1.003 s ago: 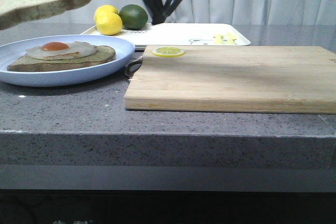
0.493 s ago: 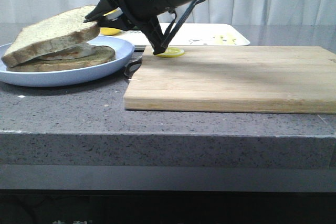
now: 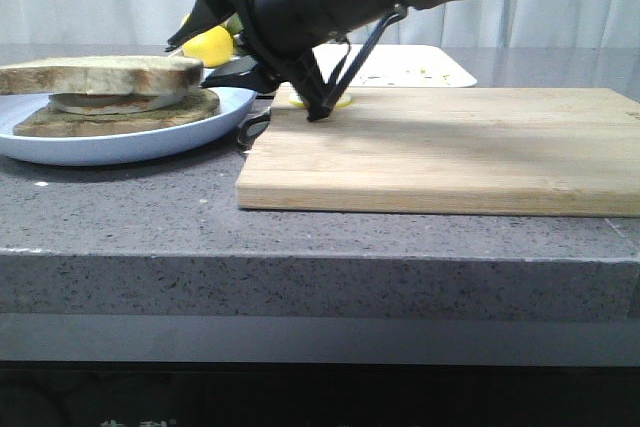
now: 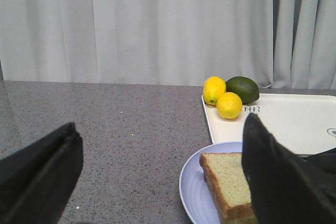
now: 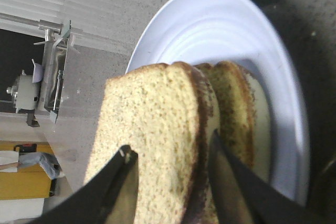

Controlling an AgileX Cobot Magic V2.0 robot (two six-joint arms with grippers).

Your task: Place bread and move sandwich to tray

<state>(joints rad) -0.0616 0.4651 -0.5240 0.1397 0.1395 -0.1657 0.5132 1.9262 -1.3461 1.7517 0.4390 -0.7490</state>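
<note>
The bread (image 3: 100, 75) lies flat on top of the egg sandwich (image 3: 120, 114) on the pale blue plate (image 3: 100, 147). Only a strip of egg white shows between the slices. My right gripper (image 3: 190, 55) reaches in from the right, its jaws spread around the bread's near end. In the right wrist view the gripper (image 5: 170, 153) has one finger over the bread's face (image 5: 152, 129) and one beside its crust, next to the lower slice (image 5: 236, 108). My left gripper (image 4: 163, 182) is wide open and empty beside the plate (image 4: 194, 192). The white tray (image 3: 440, 72) stands behind.
A wooden cutting board (image 3: 450, 147) fills the right of the counter, with a lemon slice (image 3: 340, 100) at its far left corner. Two lemons (image 4: 229, 105) and an avocado (image 4: 242, 88) sit on the tray's far left end (image 4: 294, 124). Curtains hang behind.
The right arm brought the bread down from high on the left onto the egg sandwich. The bread went from tilted to flat, and the jaws have spread.
</note>
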